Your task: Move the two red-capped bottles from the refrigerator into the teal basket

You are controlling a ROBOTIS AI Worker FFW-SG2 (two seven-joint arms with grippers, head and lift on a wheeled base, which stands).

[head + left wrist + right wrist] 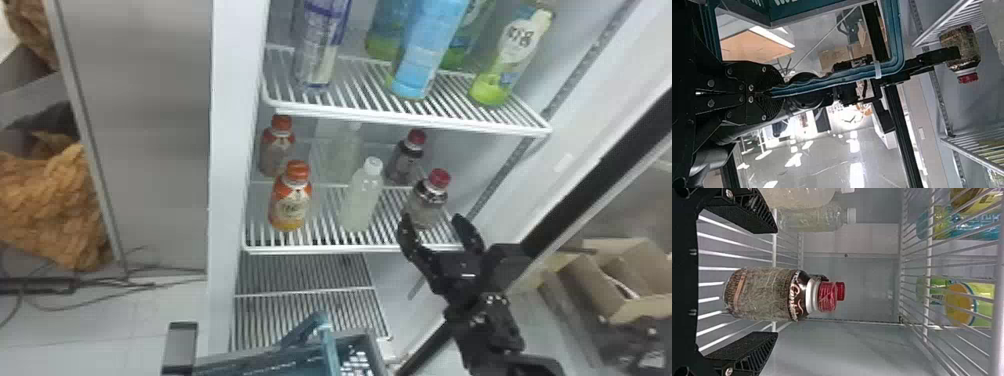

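Note:
Two dark-labelled red-capped bottles stand upright on the middle shelf's right side: the front bottle (425, 204) and the rear bottle (404, 159). My right gripper (434, 225) is at that shelf's front edge, open, with its fingertips at either side of the front bottle's lower part. In the right wrist view the front bottle (764, 293) lies between the spread fingers of my right gripper (776, 282), with gaps beside it; the rear bottle's cap (840, 290) peeks out behind. The teal basket (265, 361) is low in front of the refrigerator. My left gripper (764, 94) is shut on its handle (844, 78).
Two orange-capped bottles (290, 205) and white-capped bottles (361, 200) stand left of the red-capped ones. Several tall bottles (425, 50) occupy the upper shelf (400, 117). The refrigerator's side wall and open door flank the right arm.

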